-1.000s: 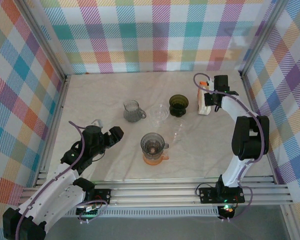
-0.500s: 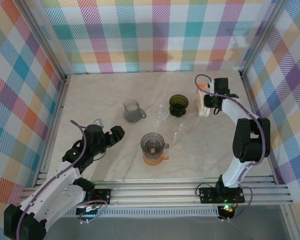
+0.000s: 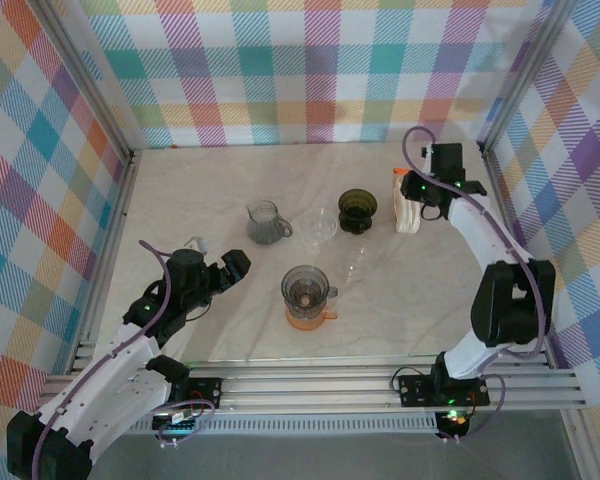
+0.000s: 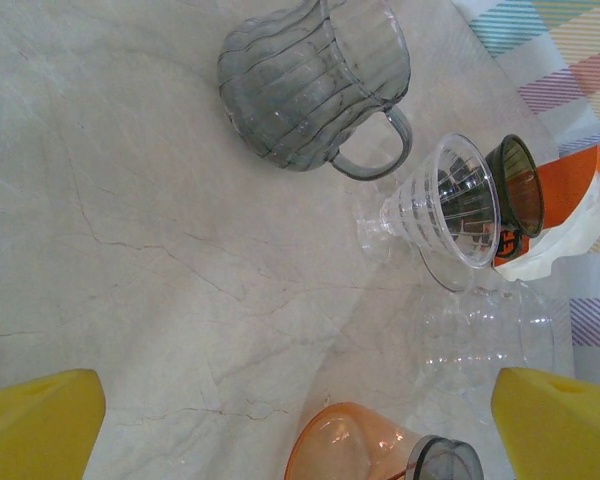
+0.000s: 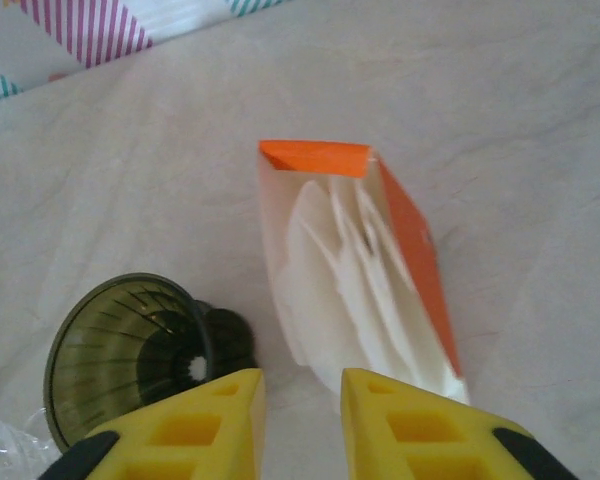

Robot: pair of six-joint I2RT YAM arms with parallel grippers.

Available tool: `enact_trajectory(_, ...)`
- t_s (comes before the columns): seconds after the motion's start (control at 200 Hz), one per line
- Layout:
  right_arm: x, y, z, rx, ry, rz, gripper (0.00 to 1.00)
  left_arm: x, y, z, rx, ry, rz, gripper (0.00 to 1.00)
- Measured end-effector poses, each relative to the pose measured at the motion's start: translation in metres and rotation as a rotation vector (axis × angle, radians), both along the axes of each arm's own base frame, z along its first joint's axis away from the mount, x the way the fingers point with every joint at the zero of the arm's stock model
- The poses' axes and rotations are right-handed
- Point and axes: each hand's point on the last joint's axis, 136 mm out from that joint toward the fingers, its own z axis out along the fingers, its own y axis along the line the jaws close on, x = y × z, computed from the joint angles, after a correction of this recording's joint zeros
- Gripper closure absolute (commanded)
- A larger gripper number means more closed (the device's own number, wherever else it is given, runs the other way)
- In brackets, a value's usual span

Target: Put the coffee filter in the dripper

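No legible txt anywhere, filter box (image 5: pixel 415 260) orange and white, dripper (image 5: pixel 110 340) w/o markings

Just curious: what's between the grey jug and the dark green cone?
A clear dripper sits between the jug and the dark cone, in the top view.

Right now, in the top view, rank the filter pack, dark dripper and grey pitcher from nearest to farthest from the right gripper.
1. filter pack, next to the right gripper.
2. dark dripper, left of it.
3. grey pitcher, farthest left.
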Motion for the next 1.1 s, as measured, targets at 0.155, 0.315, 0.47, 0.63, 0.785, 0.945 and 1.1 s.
enact_trajectory(0.155,0.010,0.010,-0.016,-0.011,0.075,0.021,0.80,0.000,0.000,0.000,0.000,0.000,0.000,0.00)
enact_trajectory(0.315,0.021,0.008,-0.027,-0.038,0.133,0.018,0.81,0.000,0.000,0.000,0.001,0.001,0.001,0.00)
enact_trajectory(0.47,0.026,0.006,-0.036,-0.062,0.159,0.025,0.81,0.001,0.000,0.000,0.003,0.004,0.001,0.00)
enact_trajectory(0.63,0.031,0.005,-0.038,-0.082,0.168,0.034,0.80,0.001,0.000,0.000,0.004,0.006,0.002,0.00)
enact_trajectory(0.785,0.035,0.004,-0.037,-0.095,0.163,0.033,0.78,0.002,0.000,-0.003,0.009,0.016,0.002,0.00)
enact_trajectory(0.945,0.037,0.003,-0.043,-0.112,0.176,0.038,0.78,0.002,0.000,-0.004,0.011,0.020,0.002,0.00)
enact_trajectory(1.1,0.038,0.002,-0.055,-0.121,0.202,0.039,0.77,0.002,0.000,-0.005,0.012,0.020,0.002,0.00)
